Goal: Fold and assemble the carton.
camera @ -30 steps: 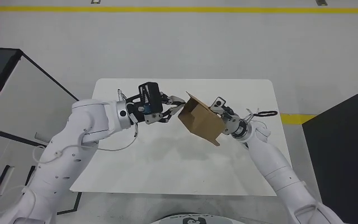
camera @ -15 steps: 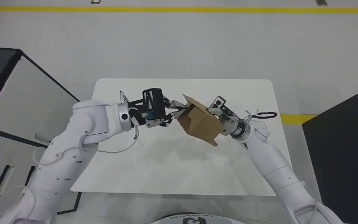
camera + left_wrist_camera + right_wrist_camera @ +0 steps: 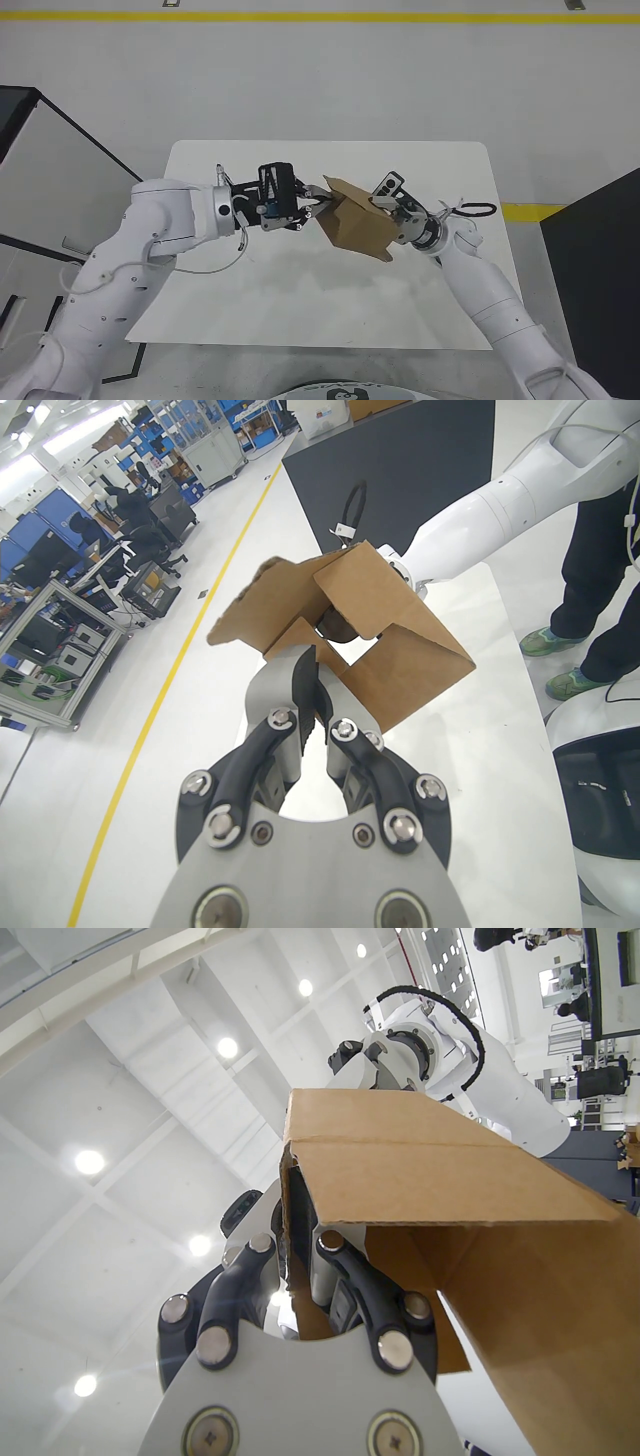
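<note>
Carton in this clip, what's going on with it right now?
The robot holds the brown carton over the white table, half assembled. The right gripper has its jaws clamped on a wall at one end. The left gripper, jaws shut, meets the other end, up against the partly folded flaps, which leave a gap in the middle.

carton (image 3: 450, 1188) — cut off at right wrist view's edge | right gripper (image 3: 388, 208) — partly hidden by carton
</note>
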Motion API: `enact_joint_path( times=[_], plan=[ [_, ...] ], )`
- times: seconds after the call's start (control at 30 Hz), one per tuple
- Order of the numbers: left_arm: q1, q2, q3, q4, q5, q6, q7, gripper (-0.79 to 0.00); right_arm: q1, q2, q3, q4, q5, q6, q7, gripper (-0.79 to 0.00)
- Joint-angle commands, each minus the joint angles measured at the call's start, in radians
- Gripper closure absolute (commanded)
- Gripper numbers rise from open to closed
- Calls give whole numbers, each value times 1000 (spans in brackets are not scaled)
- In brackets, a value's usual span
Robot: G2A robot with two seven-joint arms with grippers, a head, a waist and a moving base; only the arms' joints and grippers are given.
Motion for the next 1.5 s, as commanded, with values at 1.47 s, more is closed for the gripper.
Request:
enact_joint_path(
  times=[1.47],
  plan=[
    [72,11,-50,-122,403,12,229,0,-37,-9,-3,-18,24,60,-68,0]
  ],
)
